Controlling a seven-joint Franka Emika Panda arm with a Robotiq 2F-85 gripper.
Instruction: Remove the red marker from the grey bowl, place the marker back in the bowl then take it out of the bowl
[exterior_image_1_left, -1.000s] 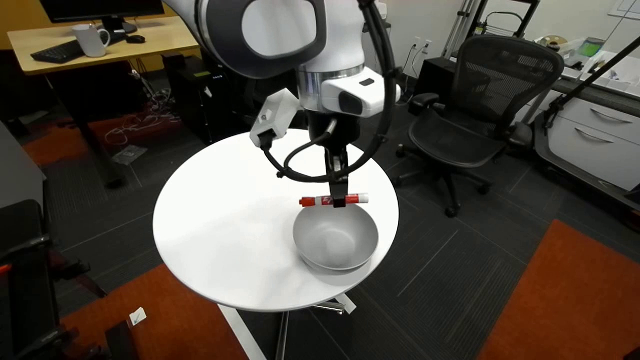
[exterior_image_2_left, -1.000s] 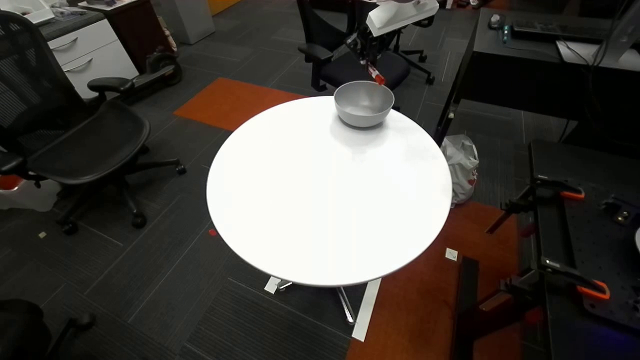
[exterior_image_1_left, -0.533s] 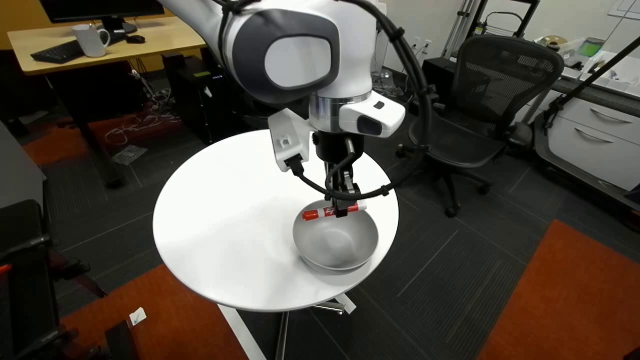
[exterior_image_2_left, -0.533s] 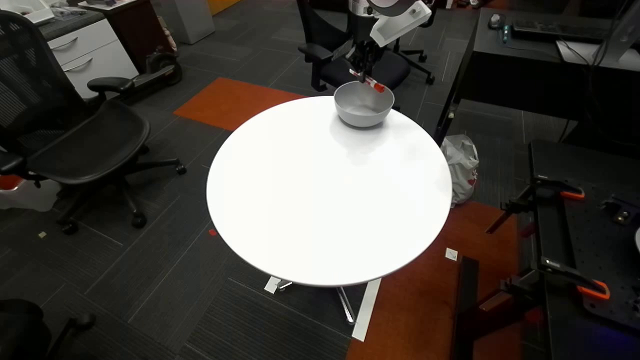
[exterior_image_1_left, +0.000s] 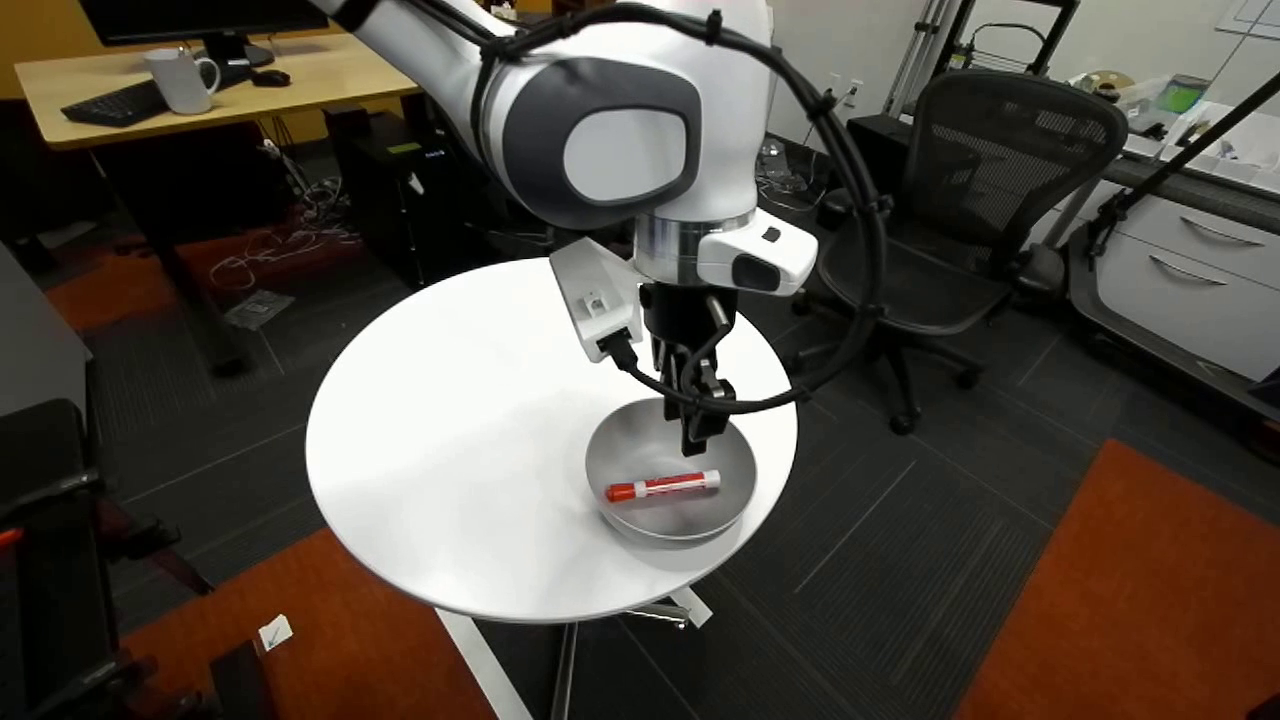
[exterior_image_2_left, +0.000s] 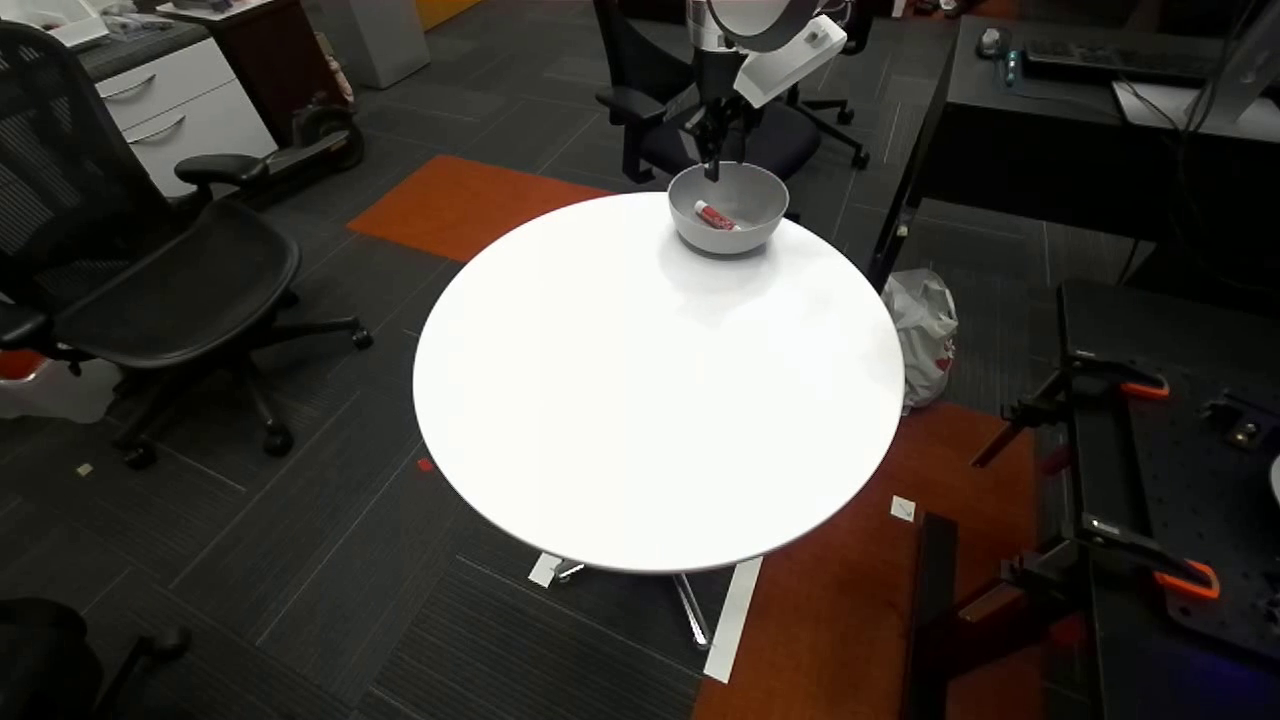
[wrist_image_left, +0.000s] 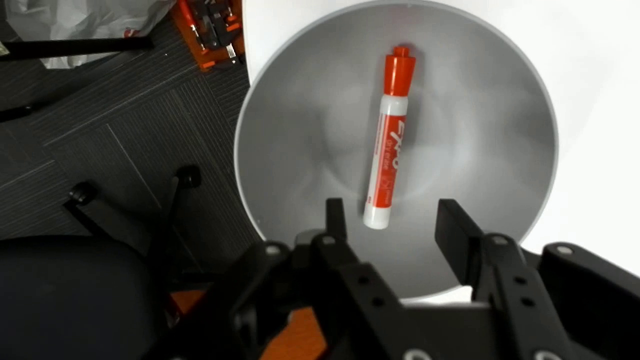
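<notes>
White and smooth, the round tabletop (exterior_image_1_left: 450, 440) carries the grey bowl (exterior_image_1_left: 635, 455), set toward the right and slightly near in an exterior view. Over the bowl's far part there hangs the tool (wrist_image_left: 392, 216); its jaws stand well parted and grip nothing. Inside the bowl, apart from the jaws, the red marker (exterior_image_1_left: 663, 486) lies on its side, cap to the left. I judge the put-back most likely done, though this moment alone could also fit the start; either way, the final take-out remains.

The tabletop is flat, with a thin edge. The bowl looks like satin plastic: curved walls, a faint ring on its floor, a narrow paler rim. The tool is dull black and angular, with small pale screw heads along its linkage. The marker is a slim, straight cylinder, with a red label on a white barrel, a plain white end, and a red cap ending in a stubby tip.
</notes>
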